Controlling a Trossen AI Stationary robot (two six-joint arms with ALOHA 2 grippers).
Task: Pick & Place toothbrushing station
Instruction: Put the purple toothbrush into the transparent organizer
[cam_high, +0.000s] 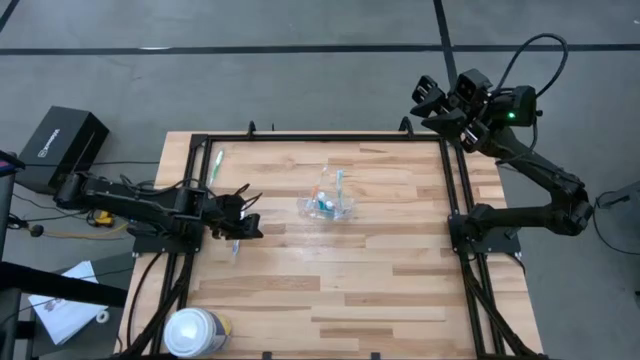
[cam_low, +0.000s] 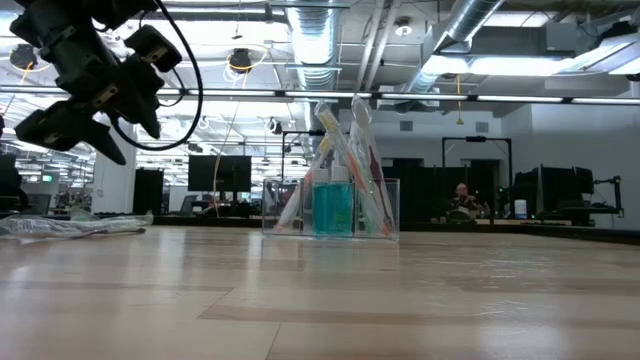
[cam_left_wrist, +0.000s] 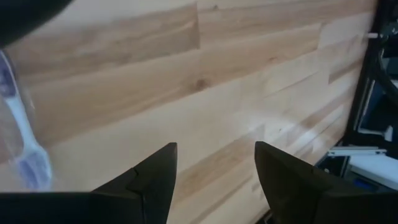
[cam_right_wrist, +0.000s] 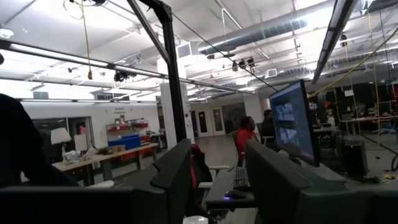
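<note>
The clear plastic cup (cam_high: 328, 205) stands on its base at the table's middle and also shows in the low view (cam_low: 330, 208). It holds a teal tube (cam_low: 332, 205) and several slim toothbrushes (cam_low: 358, 150) that lean against its rim. A white-and-blue toothbrush (cam_high: 236, 247) lies flat on the table left of the cup; it also shows in the left wrist view (cam_left_wrist: 25, 146). A green toothbrush (cam_high: 215, 165) lies near the far left corner. My left gripper (cam_high: 240, 215) hovers open and empty above the table beside the white-and-blue toothbrush. My right gripper (cam_high: 430, 98) is open and raised at the far right corner.
A big white canister (cam_high: 195, 332) stands at the near left corner. A black frame (cam_high: 450, 190) runs round the table's edges. Bare wood lies right of and nearer than the cup. A black box (cam_high: 60, 145) sits off the table to the left.
</note>
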